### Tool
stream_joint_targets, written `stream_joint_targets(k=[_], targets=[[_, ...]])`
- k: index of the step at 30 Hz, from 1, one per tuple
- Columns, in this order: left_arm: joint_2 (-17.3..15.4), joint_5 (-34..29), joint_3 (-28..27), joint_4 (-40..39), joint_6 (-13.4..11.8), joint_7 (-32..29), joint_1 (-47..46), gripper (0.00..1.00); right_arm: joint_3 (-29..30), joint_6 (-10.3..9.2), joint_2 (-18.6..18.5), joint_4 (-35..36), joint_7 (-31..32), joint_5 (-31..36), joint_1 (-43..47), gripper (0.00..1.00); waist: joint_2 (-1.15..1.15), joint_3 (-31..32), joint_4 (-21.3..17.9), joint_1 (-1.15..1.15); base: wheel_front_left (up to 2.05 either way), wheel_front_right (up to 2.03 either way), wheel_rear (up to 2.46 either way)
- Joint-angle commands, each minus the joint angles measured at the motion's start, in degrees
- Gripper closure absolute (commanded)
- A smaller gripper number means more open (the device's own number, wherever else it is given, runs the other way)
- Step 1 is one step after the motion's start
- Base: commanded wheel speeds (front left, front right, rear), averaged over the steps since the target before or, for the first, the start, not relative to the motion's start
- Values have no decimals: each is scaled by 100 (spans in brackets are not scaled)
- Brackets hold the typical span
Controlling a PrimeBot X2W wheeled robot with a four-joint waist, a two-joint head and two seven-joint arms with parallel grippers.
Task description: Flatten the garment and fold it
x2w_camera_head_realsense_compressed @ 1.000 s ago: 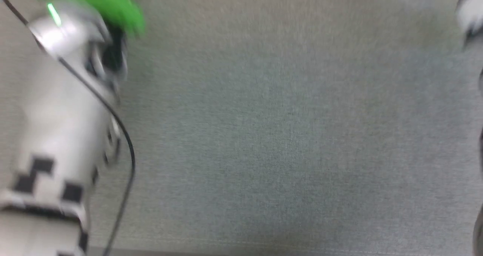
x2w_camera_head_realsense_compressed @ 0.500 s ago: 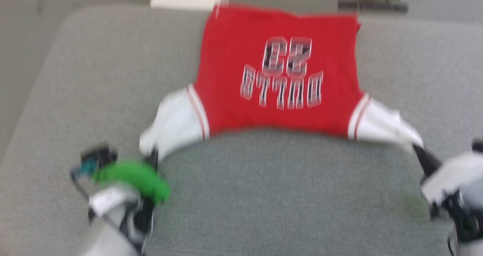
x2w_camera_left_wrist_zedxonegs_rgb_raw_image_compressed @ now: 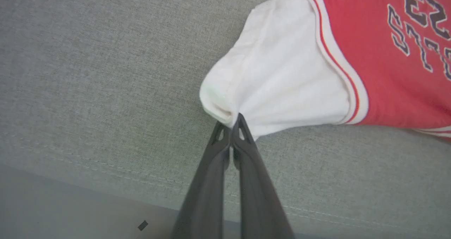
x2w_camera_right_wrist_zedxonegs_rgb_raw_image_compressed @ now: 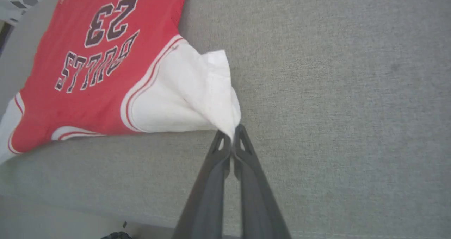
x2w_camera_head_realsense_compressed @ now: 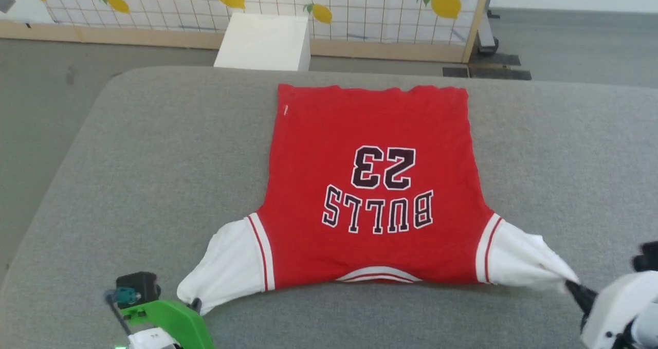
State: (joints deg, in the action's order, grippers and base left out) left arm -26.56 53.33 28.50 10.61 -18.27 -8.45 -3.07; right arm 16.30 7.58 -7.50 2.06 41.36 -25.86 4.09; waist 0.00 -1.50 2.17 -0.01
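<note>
flattening step: left gripper (x2w_camera_left_wrist_zedxonegs_rgb_raw_image_compressed: 233, 123) and right gripper (x2w_camera_right_wrist_zedxonegs_rgb_raw_image_compressed: 233, 133) each clench a sleeve tip of the garment (x2w_camera_head_realsense_compressed: 370, 184) at lower frame; next likely an even outward tug.

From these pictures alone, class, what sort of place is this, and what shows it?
Probably an indoor robot workroom: a grey padded table holds the garment, and a lemon-print grid screen stands behind on grey floor.

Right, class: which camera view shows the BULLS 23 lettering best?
The head view: the lettering sits whole and square on the garment. The right wrist view shows it slanted; the left wrist view crops it.
</note>
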Motion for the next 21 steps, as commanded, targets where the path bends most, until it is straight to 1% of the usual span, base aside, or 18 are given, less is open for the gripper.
stream_joint_targets(k=[1, 3, 6, 8, 10, 13, 16, 21], targets=[[-155, -212, 126, -31, -94, -150, -85, 100, -170, -9, -84, 86, 247, 201, -30, 100, 0, -69, -38, 1, 0, 0, 0], [-276, -404, 315, -63, -166, -376, -195, 100, -419, -9, -186, 88, 672, 485, -146, 100, 0, -124, -73, 1, 0, 0, 0], [-343, -532, 458, -51, -204, -566, -319, 100, -921, -9, -393, -22, 1325, 898, -387, 100, 0, -227, -121, 1, 0, 0, 0], [-314, -543, 476, -63, -225, -599, -383, 100, -1259, -9, -499, -185, 1722, 1067, -591, 100, 0, -295, -130, 1, 0, 0, 0], [-288, -536, 468, -68, -243, -590, -406, 100, -1524, -9, -596, -344, 1945, 1180, -725, 100, 0, -360, -129, 1, 0, 0, 0], [-228, -508, 428, -96, -260, -528, -438, 100, -1865, -9, -700, -643, 2128, 1319, -917, 100, 0, -459, -96, 1, 0, 0, 0], [-176, -473, 372, -108, -267, -431, -447, 100, -2113, -9, -761, -958, 2169, 1409, -1016, 100, 0, -515, -67, 1, 0, 0, 0], [-132, -409, 259, -127, -268, -266, -428, 100, -2165, -9, -755, -1302, 1966, 1420, -1108, 100, 0, -545, -44, 1, 0, 0, 0]])
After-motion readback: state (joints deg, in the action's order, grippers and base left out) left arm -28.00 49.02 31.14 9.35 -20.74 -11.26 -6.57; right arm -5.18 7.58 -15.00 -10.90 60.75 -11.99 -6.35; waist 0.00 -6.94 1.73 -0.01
